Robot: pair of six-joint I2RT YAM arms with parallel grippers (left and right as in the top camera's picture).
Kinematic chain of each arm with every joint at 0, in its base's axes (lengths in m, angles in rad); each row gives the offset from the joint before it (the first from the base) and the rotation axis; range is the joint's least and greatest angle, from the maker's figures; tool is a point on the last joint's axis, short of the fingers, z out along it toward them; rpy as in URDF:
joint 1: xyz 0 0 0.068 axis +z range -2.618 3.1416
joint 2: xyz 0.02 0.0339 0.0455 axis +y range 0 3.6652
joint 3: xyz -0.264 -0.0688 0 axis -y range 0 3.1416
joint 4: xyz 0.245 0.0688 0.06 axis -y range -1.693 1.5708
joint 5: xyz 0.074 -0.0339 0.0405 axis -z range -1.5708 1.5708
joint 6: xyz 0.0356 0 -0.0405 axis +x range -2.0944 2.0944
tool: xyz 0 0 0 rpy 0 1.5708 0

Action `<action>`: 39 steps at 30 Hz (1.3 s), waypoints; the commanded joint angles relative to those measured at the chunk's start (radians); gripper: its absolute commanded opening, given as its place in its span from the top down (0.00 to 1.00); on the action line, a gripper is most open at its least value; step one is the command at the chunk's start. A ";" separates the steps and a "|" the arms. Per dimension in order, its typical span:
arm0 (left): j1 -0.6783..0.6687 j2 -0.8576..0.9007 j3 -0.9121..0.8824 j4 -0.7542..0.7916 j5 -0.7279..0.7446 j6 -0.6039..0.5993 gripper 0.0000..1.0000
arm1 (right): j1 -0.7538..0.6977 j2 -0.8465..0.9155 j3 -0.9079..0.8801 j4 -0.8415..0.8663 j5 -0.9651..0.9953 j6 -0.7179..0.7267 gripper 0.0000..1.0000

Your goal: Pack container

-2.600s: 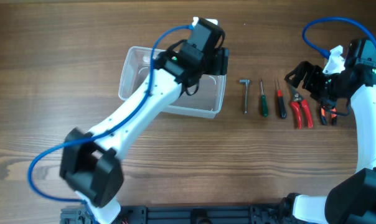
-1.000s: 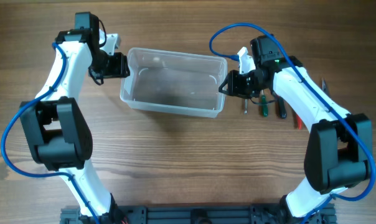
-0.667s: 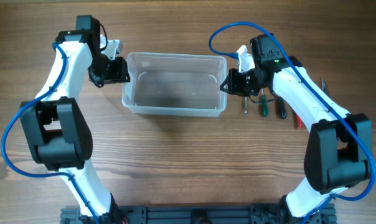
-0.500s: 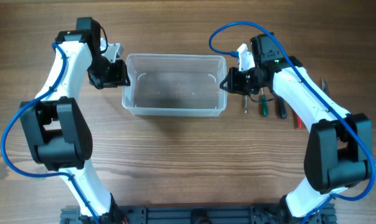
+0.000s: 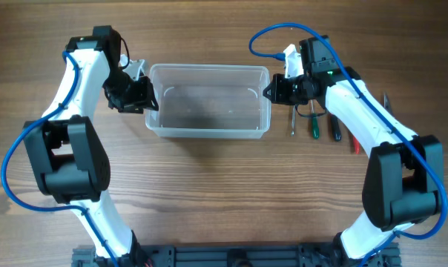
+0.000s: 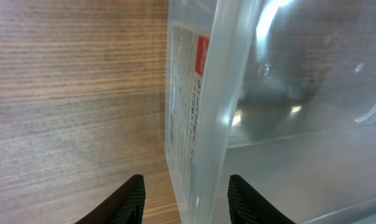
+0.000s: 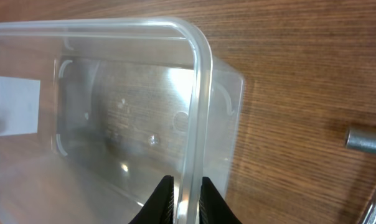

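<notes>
1. Overhead, the container [image 5: 208,68] sits empty in the upper middle of the frame on the wooden table [image 5: 209,193]. Its long sides run left to right, with an arm at each short end.
2. The left gripper [image 5: 147,95] is at the container's left end. Its wrist view shows the fingers [image 6: 131,198] partly open, straddling the end wall and gripping nothing.
3. The right gripper [image 5: 273,90] is at the right end. Its fingers [image 7: 165,200] are narrowed onto the rim, one inside and one outside, apparently pinching it.
4. Working both ends probably serves to square and steady the container beside the tools.
5. A metal T-headed tool [image 5: 291,115], a green-handled screwdriver [image 5: 313,124] and a black-handled screwdriver [image 5: 334,127] lie in a row just right of the container, none packed yet.
</notes>
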 commanded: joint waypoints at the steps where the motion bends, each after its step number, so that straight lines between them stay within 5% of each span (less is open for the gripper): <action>1: 0.000 0.012 -0.001 -0.012 0.036 -0.023 0.56 | -0.003 0.024 -0.008 0.023 0.022 -0.004 0.95; 11: 0.000 0.012 -0.001 -0.043 0.039 -0.041 0.59 | -0.003 0.024 -0.008 0.046 0.066 -0.003 0.86; 14: 0.000 0.012 -0.001 -0.035 0.039 -0.041 0.59 | -0.003 0.024 -0.008 0.045 0.065 -0.003 0.64; 17: 0.000 0.012 -0.001 -0.023 0.039 -0.040 0.58 | -0.003 0.024 -0.008 0.042 0.057 -0.003 0.58; 19: 0.000 0.011 -0.001 -0.004 0.039 -0.040 0.53 | -0.003 0.024 -0.007 0.044 0.042 -0.001 0.40; 31: 0.007 -0.127 0.033 0.099 0.020 -0.041 0.47 | -0.009 -0.045 0.065 0.009 0.006 -0.042 0.27; 33: 0.013 -0.176 0.060 0.096 0.004 -0.053 0.28 | -0.023 -0.091 0.087 -0.010 0.012 -0.061 0.27; 35: 0.021 -0.235 0.081 0.098 -0.008 -0.067 0.22 | -0.047 -0.151 0.102 -0.029 0.039 -0.063 0.26; 36: 0.027 -0.274 0.089 0.105 -0.012 -0.067 0.05 | -0.068 -0.192 0.109 -0.045 0.061 -0.073 0.25; 39: 0.047 -0.378 0.091 0.131 -0.037 -0.067 0.00 | -0.140 -0.304 0.115 -0.093 0.130 -0.111 0.22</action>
